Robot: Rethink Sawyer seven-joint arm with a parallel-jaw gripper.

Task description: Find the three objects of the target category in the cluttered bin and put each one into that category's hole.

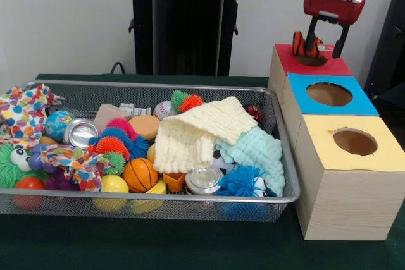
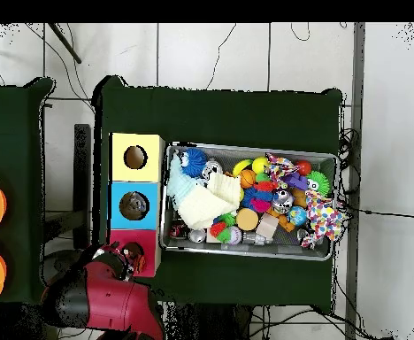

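The gripper (image 1: 325, 47) is hanging over the red box (image 1: 311, 62), and its black fingers (image 1: 311, 39) are open beside an orange-and-black striped toy (image 1: 307, 45) right at the red box's hole. In the front view that toy is sitting at about two o'clock from the wire bin (image 1: 286, 156). The blue box (image 1: 329, 95) and the yellow box (image 1: 357, 142) are lining up toward five o'clock from the red one, holes showing. In the bin, a cream cloth (image 1: 193, 134) is lying at centre, a mint cloth (image 1: 256, 151) touching it at four o'clock, an orange ball (image 1: 140, 174) sitting at seven o'clock. Everything is resting on the green bench (image 1: 158, 245). In the overhead view, the gripper (image 2: 133, 258) is covering the red box (image 2: 144, 243).
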